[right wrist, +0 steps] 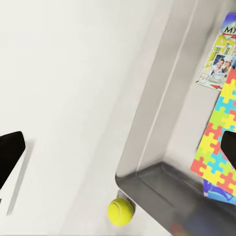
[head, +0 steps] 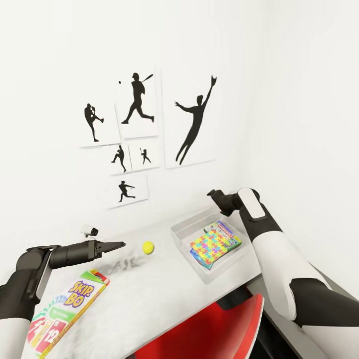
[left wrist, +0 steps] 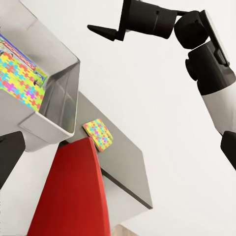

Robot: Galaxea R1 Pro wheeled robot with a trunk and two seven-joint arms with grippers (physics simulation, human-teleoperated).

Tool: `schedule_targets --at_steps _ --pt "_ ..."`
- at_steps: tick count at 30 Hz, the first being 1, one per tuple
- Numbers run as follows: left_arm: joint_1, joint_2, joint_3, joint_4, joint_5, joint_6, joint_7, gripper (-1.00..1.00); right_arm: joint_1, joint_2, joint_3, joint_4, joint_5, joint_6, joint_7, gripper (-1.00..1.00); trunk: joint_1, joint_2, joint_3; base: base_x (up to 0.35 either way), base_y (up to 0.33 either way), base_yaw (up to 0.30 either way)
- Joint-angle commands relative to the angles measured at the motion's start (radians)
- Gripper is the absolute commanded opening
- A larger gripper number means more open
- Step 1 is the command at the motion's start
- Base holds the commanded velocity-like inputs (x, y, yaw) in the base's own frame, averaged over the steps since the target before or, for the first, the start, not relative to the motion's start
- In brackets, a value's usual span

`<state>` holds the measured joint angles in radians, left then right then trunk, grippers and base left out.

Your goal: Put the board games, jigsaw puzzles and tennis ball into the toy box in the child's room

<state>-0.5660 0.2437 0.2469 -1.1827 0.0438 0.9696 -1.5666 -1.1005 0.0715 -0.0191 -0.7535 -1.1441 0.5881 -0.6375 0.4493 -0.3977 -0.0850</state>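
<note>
The shallow grey toy box (head: 185,234) sits near the right end of the pale grey-white table (head: 149,294), with a bright jigsaw puzzle (head: 215,244) lying on top of printed game boxes inside it. The small yellow-green tennis ball (head: 148,247) rests on the table just left of the box. The left gripper (head: 118,245) hovers beside the ball, and its jaws stand apart. The green-red-white SKIP-BO box (head: 67,311) lies near the front left edge. The right gripper (head: 215,194) hangs above the box with jaws apart.

Tennis ball (right wrist: 120,211) beside toy box (right wrist: 147,147)
</note>
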Motion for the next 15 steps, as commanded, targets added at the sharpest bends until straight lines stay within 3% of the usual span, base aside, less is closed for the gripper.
schedule_targets --at_steps 1,6,15 --pt "-0.001 0.000 0.000 0.000 -0.001 0.011 -0.004 1.00 -0.001 0.001 -0.002 -0.002 -0.007 0.001 -0.009 1.00 0.001 -0.002 -0.002 0.000 0.000 0.163" --pt "-0.001 0.000 -0.001 0.000 -0.001 0.011 -0.004 1.00 -0.001 -0.002 0.000 -0.002 -0.008 0.001 -0.008 1.00 0.001 -0.002 0.000 0.000 0.000 0.092" --pt "-0.001 0.000 -0.001 0.000 -0.001 0.010 -0.004 1.00 0.002 -0.006 0.002 -0.003 -0.004 0.001 -0.003 1.00 0.001 -0.002 0.000 -0.025 0.013 0.003"
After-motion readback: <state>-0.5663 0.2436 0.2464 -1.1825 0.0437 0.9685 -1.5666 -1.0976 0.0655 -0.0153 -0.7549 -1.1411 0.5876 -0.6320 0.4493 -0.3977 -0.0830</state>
